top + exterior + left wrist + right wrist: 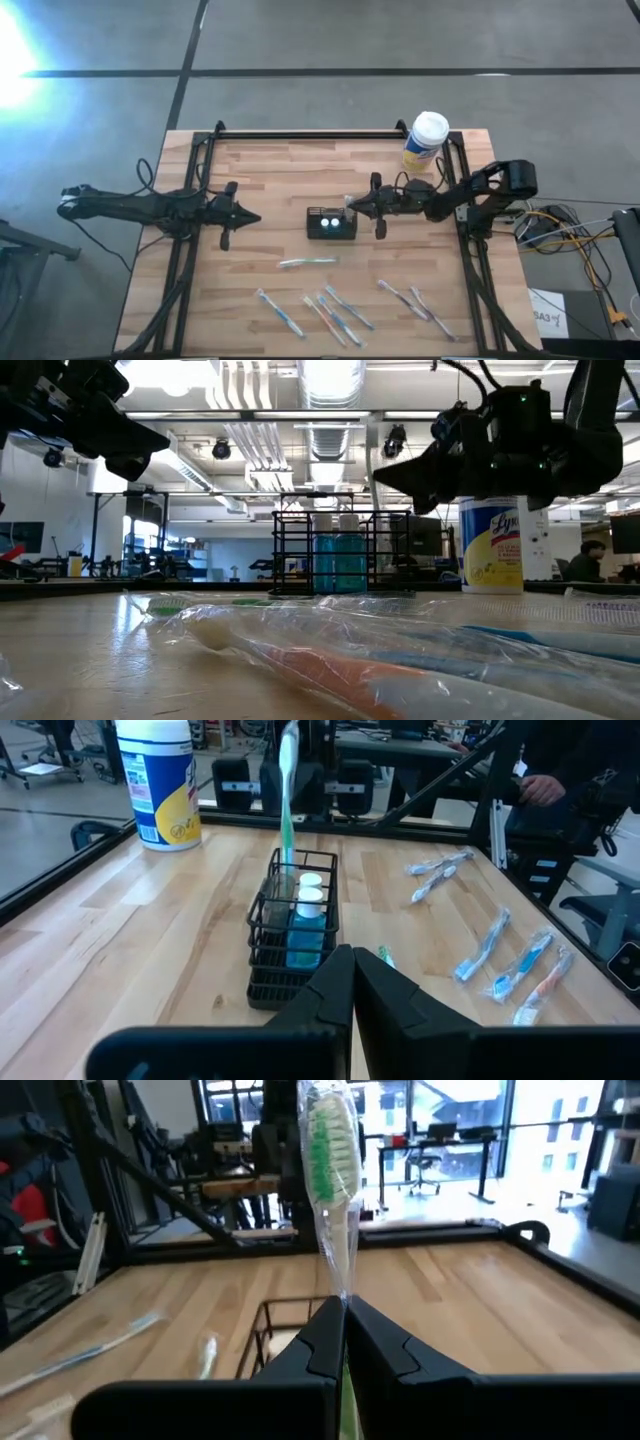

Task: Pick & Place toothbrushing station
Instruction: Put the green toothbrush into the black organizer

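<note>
Wooden table [260,170]: black mesh caddy [331,223] near middle. Right tool [352,204] over it, clamped on wrapped green toothbrush [331,1150]. Left tool [252,217] closed, empty, apart.

Wrapped green toothbrush [328,1170]: lower handle partly hidden behind the right gripper [343,1315] fingers; top cut off by the right wrist picture's edge.
Black mesh caddy [275,1330]: in the right wrist view only a corner of the wire rim shows; the rest is hidden behind the gripper.
Caddy compartments: from above, too small to tell which one each of the two white-capped bottles [325,216] occupies.
Canister [492,545]: top hidden behind the arm in the low view.
Foreground toothbrushes [330,660]: blurred in the low view; count unclear.
Person [560,780]: cut off by the left wrist picture's top edge; only torso and hand visible.
</note>
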`<state>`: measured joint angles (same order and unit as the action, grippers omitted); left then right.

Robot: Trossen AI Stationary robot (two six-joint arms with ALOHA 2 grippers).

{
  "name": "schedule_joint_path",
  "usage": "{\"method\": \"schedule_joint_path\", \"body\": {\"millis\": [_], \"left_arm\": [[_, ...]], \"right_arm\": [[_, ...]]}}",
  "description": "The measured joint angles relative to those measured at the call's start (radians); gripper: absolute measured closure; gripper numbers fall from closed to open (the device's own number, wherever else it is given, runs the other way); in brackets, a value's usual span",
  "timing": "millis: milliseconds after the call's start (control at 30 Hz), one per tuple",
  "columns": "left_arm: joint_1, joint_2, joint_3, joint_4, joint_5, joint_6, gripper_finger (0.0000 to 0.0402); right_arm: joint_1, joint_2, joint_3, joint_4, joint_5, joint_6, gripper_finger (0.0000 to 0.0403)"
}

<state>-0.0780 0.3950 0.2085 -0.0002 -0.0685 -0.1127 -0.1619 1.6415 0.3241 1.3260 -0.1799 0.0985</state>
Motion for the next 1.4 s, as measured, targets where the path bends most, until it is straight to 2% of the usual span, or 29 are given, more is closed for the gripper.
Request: {"method": "schedule_joint_path", "body": {"millis": [267,467,733,867,1100,1233,1400], "left_arm": [[0.000,0.000,0.000,0.001,0.000,-0.008,0.0390],[0.000,0.000,0.000,0.008,0.000,-0.018,0.0390],[0.000,0.000,0.000,0.008,0.000,-0.021,0.0390],[0.000,0.000,0.000,0.030,0.000,-0.026,0.0390],[0.000,0.000,0.000,0.046,0.000,-0.040,0.0390],[0.000,0.000,0.000,0.045,0.000,-0.045,0.0390],[0.000,0.000,0.000,0.050,0.000,-0.045,0.0390]], "right_arm": [[0.000,0.107,0.036,-0.001,-0.001,0.019,0.0394],[0.000,0.125,0.045,0.002,-0.002,0.066,0.0390],[0.000,0.042,0.021,-0.015,-0.003,0.076,0.0317],[0.000,-0.013,0.021,-0.079,-0.003,0.079,0.0283],[0.001,-0.184,0.056,-0.338,0.043,-0.001,0.0256],[0.004,-0.305,0.137,-0.625,0.064,-0.037,0.0255],[0.056,-0.411,0.293,-1.013,0.164,-0.118,0.0256]]}}
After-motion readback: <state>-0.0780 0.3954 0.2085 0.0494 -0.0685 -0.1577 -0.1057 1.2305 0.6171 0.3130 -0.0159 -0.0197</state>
